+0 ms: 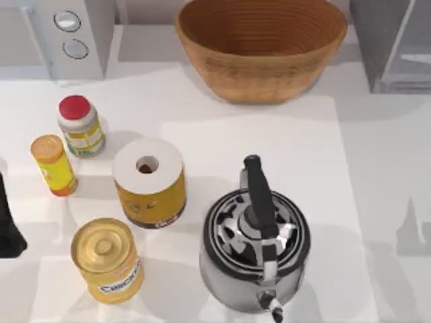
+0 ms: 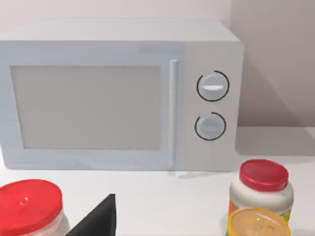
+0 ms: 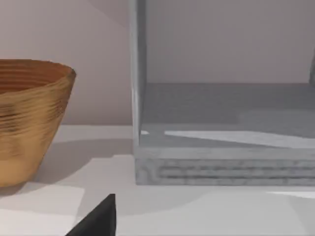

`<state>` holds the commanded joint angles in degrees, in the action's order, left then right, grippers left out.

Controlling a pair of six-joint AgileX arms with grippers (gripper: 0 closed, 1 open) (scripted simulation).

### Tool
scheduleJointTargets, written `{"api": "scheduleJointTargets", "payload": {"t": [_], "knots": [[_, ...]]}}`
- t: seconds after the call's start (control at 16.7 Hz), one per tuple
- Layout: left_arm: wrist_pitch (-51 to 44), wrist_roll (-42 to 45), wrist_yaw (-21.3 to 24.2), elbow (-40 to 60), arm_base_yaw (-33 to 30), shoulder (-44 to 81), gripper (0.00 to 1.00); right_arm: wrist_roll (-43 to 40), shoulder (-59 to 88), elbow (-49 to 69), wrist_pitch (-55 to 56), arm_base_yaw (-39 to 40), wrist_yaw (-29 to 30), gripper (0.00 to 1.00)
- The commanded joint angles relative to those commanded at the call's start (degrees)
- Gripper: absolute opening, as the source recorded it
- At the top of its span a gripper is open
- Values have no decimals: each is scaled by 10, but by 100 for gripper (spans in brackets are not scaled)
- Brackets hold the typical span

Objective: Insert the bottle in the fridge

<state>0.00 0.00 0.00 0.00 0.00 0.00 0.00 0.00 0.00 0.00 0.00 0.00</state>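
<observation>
Bottle waiting, fridge far off
Left gripper (image 1: 8, 232) sitting at the desk's left edge, grip state unclear; reaching for the orange-capped bottle (image 1: 53, 163) risks knocking the red-capped jar (image 1: 80, 126) just beside it, with the fridge (image 1: 397, 44) away at the far right corner.

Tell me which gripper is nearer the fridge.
Right. The right gripper faces the fridge from close by; the left gripper sits at the table's far left edge, facing the microwave.

You see little of the AgileX bodywork: a matte black, blunt-ended part of the left arm (image 1: 8, 225), just left of the orange-lidded bottle (image 1: 53, 164). Both wrist cams show a black wedge-shaped finger (image 2: 96, 220) (image 3: 96, 220) w/ plain surface, no markings or cables visible.
</observation>
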Motion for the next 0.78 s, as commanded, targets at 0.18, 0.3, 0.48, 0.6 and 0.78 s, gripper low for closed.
{"api": "scheduleJointTargets", "payload": {"t": [0.18, 0.3, 0.48, 0.6, 0.78], "knots": [[0, 0, 0, 0, 0, 0, 100, -6, 6, 4, -1, -6, -6, 100], [0, 0, 0, 0, 0, 0, 100, -36, 35, 21, -5, -33, -35, 100], [0, 0, 0, 0, 0, 0, 100, -124, 122, 66, -18, -103, -116, 100], [0, 0, 0, 0, 0, 0, 100, -206, 204, 103, -33, -160, -190, 100], [0, 0, 0, 0, 0, 0, 100, -351, 353, 163, -65, -250, -323, 100]]}}
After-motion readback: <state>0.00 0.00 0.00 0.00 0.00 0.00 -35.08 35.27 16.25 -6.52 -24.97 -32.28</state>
